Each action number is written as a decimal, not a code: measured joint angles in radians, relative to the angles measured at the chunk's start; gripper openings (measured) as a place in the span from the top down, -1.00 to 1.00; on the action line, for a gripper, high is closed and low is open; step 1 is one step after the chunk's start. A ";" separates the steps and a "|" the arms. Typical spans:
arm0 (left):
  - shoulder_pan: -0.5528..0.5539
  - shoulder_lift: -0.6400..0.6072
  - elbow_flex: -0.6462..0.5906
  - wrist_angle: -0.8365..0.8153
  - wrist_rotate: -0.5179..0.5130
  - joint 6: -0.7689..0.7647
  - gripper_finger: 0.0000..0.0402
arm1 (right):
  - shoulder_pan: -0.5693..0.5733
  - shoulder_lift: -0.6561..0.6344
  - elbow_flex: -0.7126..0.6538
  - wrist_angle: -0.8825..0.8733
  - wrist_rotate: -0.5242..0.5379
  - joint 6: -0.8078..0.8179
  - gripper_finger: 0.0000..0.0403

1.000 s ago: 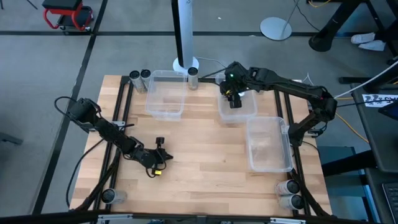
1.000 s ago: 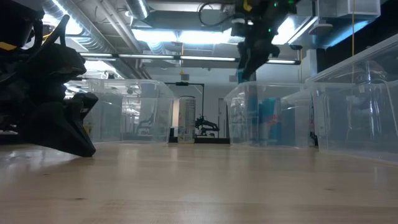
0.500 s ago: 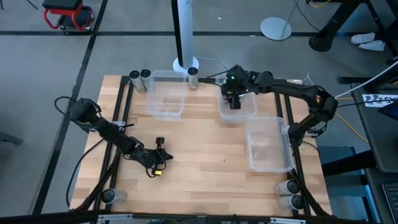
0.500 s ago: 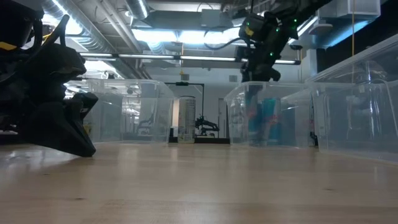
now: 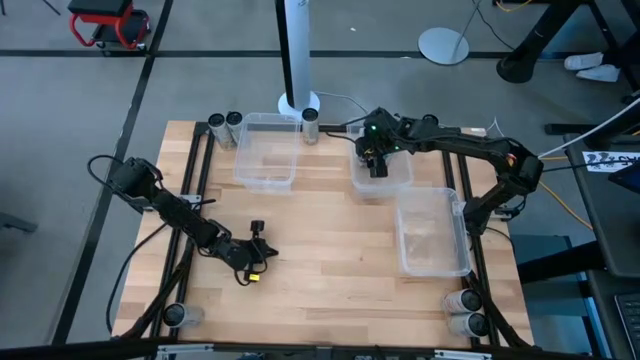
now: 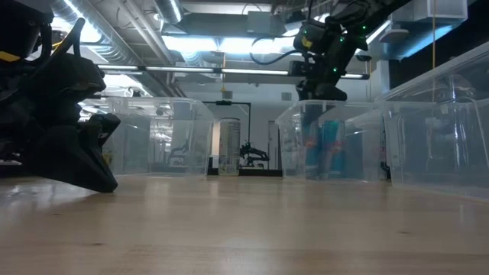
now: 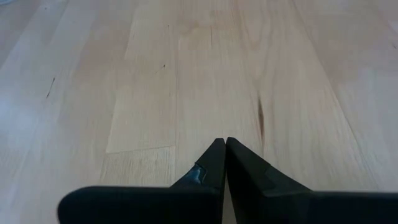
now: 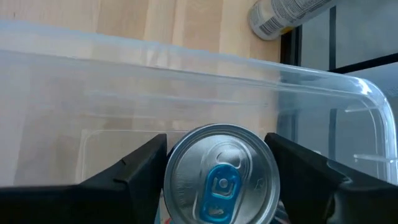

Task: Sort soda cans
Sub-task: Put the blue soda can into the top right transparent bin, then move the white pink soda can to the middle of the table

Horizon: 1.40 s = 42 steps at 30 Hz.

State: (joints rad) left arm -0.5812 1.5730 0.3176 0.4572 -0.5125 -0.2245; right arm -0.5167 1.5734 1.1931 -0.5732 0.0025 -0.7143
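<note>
My right gripper (image 5: 373,160) reaches down into the clear far-right bin (image 5: 398,180) and is opening around an upright soda can (image 8: 221,177) with a silver top and a blue tab. In the low view the gripper (image 6: 321,76) hangs over that bin (image 6: 294,145), and blue-and-silver cans (image 6: 330,149) show through its wall. My left gripper (image 5: 256,232) is shut and rests low over the bare wood (image 7: 205,74) left of the middle. Other cans stand at the table's corners (image 5: 225,122). My right gripper is letting go of the soda can, its two fingers still on either side just under its top rim (image 8: 174,162), coming from above and pointing down. The can stays upright inside the bin. I cannot tell whether its base stands on the bin's floor.
Three clear bins stand on the table: far-left (image 5: 267,150), far-right, and one on the right (image 5: 432,232). Cans stand at the far-left corner, by the white post (image 5: 311,120), at the near-left corner (image 5: 175,315) and at the near-right corner (image 5: 467,310). The wood between is bare.
My right gripper has stayed over the far-right bin but has moved down. In the low view it has shifted slightly toward the table's right. The blue shapes seen through the bin's wall have shifted too.
</note>
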 joint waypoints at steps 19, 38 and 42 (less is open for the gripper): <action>0.000 0.000 0.000 0.001 -0.001 0.000 0.96 | 0.000 0.048 0.003 0.027 0.016 0.013 -0.30; 0.000 0.000 0.000 0.002 -0.002 -0.005 0.96 | -0.001 0.031 0.027 -0.009 0.030 0.032 -0.79; 0.000 0.000 0.000 0.003 -0.002 -0.004 0.96 | -0.001 0.012 0.099 -0.094 0.032 0.029 -0.83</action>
State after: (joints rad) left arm -0.5812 1.5734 0.3172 0.4599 -0.5144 -0.2287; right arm -0.5175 1.5849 1.2924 -0.6672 0.0348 -0.6853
